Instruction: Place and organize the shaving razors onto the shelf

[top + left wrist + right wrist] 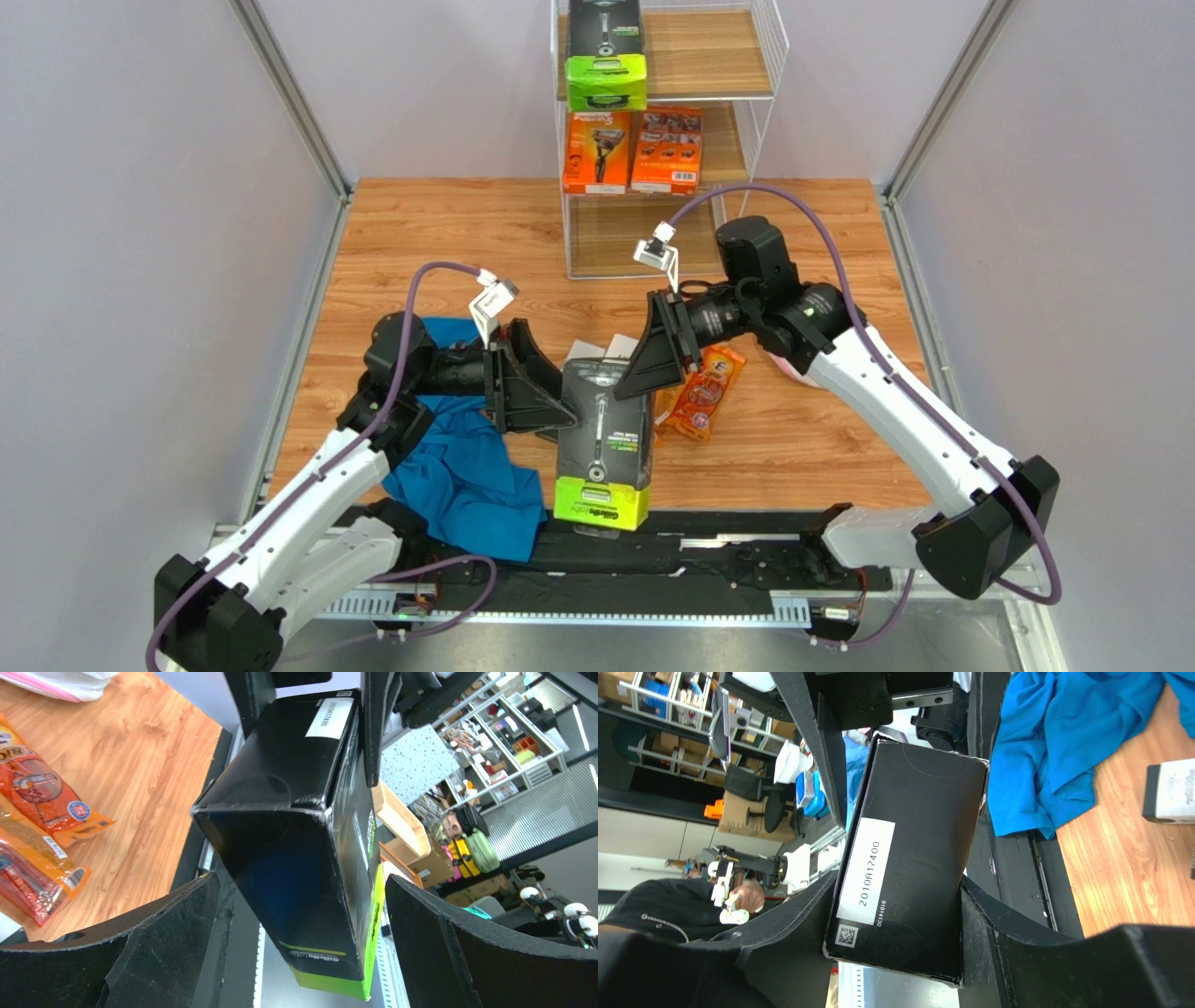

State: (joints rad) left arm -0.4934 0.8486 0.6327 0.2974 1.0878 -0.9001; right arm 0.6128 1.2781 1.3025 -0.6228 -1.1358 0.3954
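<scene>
A black razor box with a lime-green end [603,445] hangs above the table's near edge. My right gripper [651,361] is shut on its upper end, with both pads pressed on its sides in the right wrist view [899,882]. My left gripper [551,395] is open. In the left wrist view [300,882] the box [295,854] hangs between its fingers with gaps on both sides. The white wire shelf [769,63] holds another black and green box [606,56] on the top tier and two orange boxes [631,151] on the middle tier.
Orange blister packs [701,395] lie on the table right of the box and show in the left wrist view [42,798]. A white box [1169,791] lies partly hidden behind the held box. A blue cloth [456,469] lies under my left arm. A pink-rimmed item [63,682] lies under my right arm.
</scene>
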